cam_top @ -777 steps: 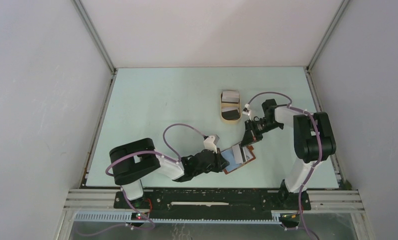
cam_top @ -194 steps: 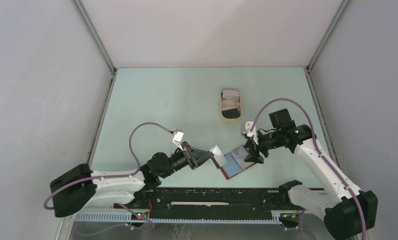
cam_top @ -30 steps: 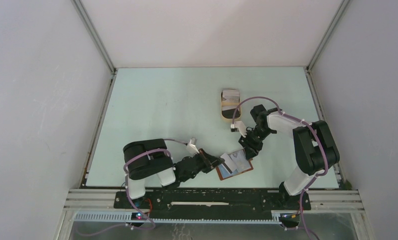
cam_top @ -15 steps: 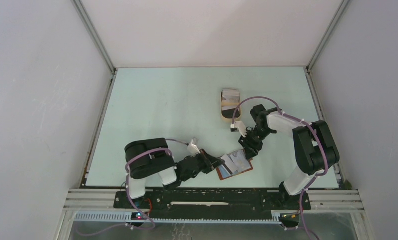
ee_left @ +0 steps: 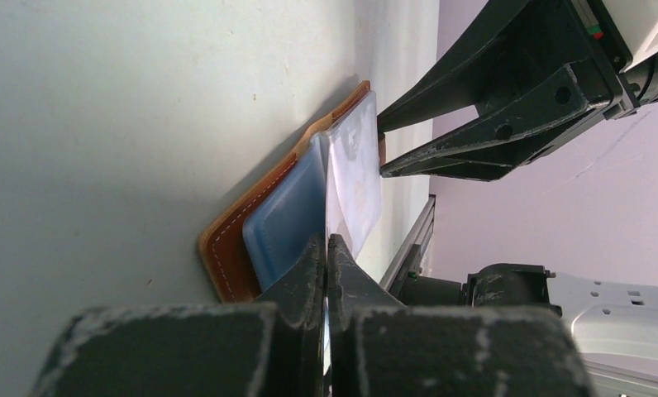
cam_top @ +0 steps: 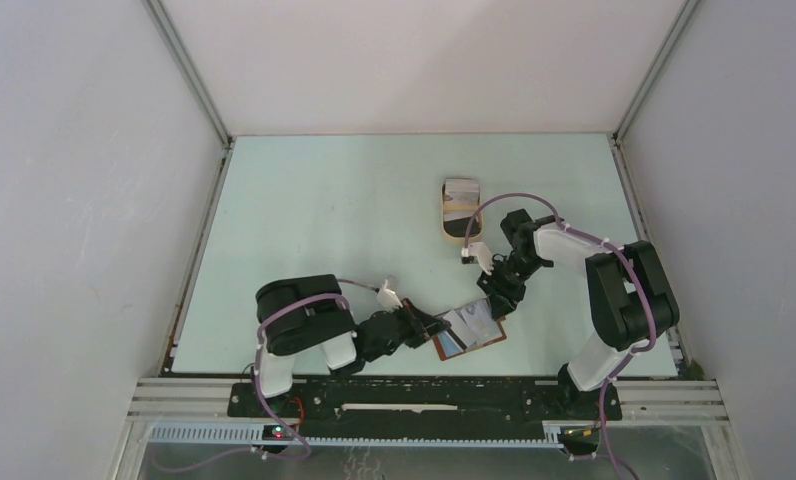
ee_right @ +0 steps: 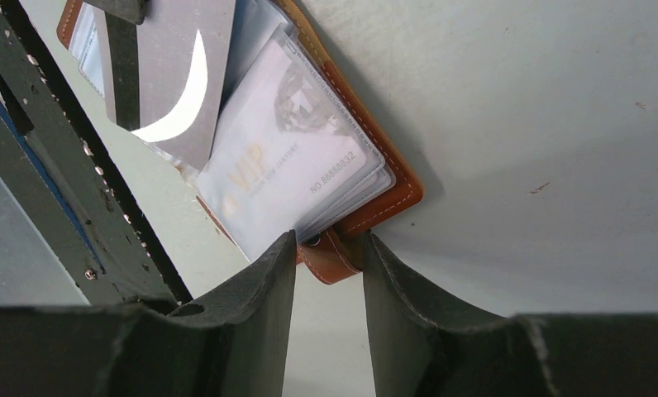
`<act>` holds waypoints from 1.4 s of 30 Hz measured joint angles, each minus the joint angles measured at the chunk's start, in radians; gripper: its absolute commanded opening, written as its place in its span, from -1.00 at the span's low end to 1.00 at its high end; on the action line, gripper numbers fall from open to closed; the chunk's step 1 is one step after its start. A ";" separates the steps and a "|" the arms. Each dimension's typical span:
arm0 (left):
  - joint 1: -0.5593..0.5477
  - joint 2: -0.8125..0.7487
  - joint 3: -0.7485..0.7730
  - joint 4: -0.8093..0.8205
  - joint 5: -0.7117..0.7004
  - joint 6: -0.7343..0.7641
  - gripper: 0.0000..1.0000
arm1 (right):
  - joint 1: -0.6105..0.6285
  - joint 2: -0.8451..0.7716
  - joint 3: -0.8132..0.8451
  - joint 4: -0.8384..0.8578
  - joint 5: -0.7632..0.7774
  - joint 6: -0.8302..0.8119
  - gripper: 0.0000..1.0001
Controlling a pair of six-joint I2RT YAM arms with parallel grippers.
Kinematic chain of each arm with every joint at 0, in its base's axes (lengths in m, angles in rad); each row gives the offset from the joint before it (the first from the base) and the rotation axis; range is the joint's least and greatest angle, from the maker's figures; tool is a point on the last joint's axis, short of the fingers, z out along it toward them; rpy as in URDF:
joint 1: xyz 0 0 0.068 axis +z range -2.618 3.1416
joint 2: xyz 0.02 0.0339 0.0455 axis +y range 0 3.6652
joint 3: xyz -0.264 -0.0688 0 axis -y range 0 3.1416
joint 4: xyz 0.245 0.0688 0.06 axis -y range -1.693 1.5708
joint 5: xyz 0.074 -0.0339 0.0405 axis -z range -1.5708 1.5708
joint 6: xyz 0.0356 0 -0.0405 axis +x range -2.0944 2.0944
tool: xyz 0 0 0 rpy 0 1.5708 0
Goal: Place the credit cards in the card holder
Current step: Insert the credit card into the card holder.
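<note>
Both pincers work at the open card holder on the bench.
Left pincer (ee_left: 326, 244) is pressed together on a grey card (ee_right: 177, 74) held edge-on over the open card holder (cam_top: 471, 338), which lies flat near the bench's (cam_top: 324, 220) front edge. Right pincer (ee_right: 328, 248) pinches the holder's brown strap tab. A pale blue card (ee_left: 284, 219) and a VIP card (ee_right: 284, 165) sit in the holder. More cards are in the tan tray (cam_top: 443, 215), well apart.

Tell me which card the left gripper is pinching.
The grey card with the white crescent, clamped in the left gripper. The VIP card and the blue card sit in the card holder.
</note>
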 measured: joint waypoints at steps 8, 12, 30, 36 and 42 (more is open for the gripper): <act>0.001 0.005 0.021 -0.018 0.014 -0.007 -1.00 | 0.000 0.000 0.000 0.000 0.000 0.000 -0.13; 0.002 0.005 0.035 -0.044 0.022 -0.005 -1.00 | 0.002 0.000 0.000 0.000 0.000 0.000 -0.13; 0.011 0.012 0.053 -0.055 0.054 -0.002 -1.00 | 0.003 0.000 0.000 0.000 0.003 0.000 -0.14; 0.020 0.023 0.053 -0.052 0.080 -0.022 -1.00 | 0.004 0.000 0.000 0.000 0.003 0.000 -0.13; 0.026 0.023 0.053 -0.054 0.101 -0.035 -1.00 | 0.005 0.000 0.000 0.000 0.003 0.000 -0.14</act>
